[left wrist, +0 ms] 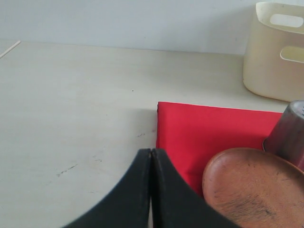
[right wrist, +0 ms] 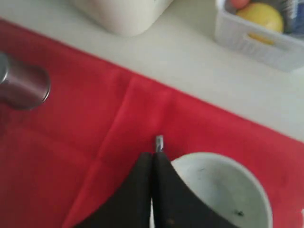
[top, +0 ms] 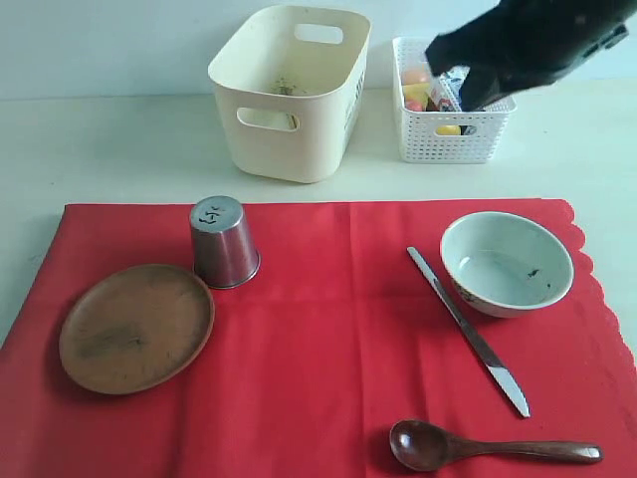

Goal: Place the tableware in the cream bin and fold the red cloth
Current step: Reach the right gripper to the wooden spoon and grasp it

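Five pieces of tableware lie on the red cloth (top: 328,329), and none that we can see sits in the cream bin (top: 323,139); we judge the task to be at its first step, clearing the cloth, with the folding a long way off. On the left side the wooden plate (top: 136,327) lies with the steel cup (top: 224,242) standing mouth down just behind it; on the right side are the bowl (top: 507,262), the knife (top: 468,331) slanting beside it, and the spoon (top: 493,446) nearest the front edge; we see no chopsticks on the cloth.

The right gripper (right wrist: 152,154) has its jaws pressed together with nothing between them; in the exterior view its arm hangs at the back, overlapping the mesh basket (top: 448,139), so we take it to be well above the cloth. From its wrist camera the bowl's rim shows just beside the closed fingertips and the knife's far end just past them; these two are the nearest candidates, and neither is touched. The next move, as we judge it, calls for the jaws to spread and then descend onto the bowl's rim or across the knife; the knife lies flat and may be hard to pinch off the fabric.

The left gripper (left wrist: 151,151) is likewise pressed shut and empty, held well short of the cloth's far left corner, with the plate near it.
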Robot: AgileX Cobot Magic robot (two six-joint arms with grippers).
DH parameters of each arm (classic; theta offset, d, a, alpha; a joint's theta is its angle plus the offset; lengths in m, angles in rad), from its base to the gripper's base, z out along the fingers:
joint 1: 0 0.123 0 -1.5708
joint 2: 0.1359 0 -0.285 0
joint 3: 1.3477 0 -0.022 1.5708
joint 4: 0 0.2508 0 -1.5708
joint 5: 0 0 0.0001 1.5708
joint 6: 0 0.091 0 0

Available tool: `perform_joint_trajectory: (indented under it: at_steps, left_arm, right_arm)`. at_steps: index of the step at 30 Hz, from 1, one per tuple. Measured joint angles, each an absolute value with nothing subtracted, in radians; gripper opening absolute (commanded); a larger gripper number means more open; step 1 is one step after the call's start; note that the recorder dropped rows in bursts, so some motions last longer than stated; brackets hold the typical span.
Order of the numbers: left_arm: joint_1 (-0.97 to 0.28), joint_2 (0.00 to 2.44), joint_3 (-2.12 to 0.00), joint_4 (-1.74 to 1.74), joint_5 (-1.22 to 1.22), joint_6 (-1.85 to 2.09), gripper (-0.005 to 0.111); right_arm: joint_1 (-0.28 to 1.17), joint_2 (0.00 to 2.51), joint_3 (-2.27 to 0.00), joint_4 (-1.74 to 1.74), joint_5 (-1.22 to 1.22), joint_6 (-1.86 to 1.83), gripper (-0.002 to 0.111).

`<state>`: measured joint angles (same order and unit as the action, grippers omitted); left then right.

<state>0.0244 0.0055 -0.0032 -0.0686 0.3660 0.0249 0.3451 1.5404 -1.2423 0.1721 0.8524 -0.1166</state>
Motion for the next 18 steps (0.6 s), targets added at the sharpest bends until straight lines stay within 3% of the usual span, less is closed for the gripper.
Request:
perform_joint_trajectory:
  at_steps: [11, 18]
  left_arm:
    - [0.024, 0.005, -0.003, -0.069, 0.366, 0.025, 0.002]
    - [0.024, 0.005, -0.003, -0.069, 0.366, 0.025, 0.002]
  right_arm:
    - [0.597, 1.434, -0.921, 0.184, 0.920, -0.124, 0.001]
    - [0.706, 1.418, -0.814, 0.166, 1.027, -0.124, 0.028]
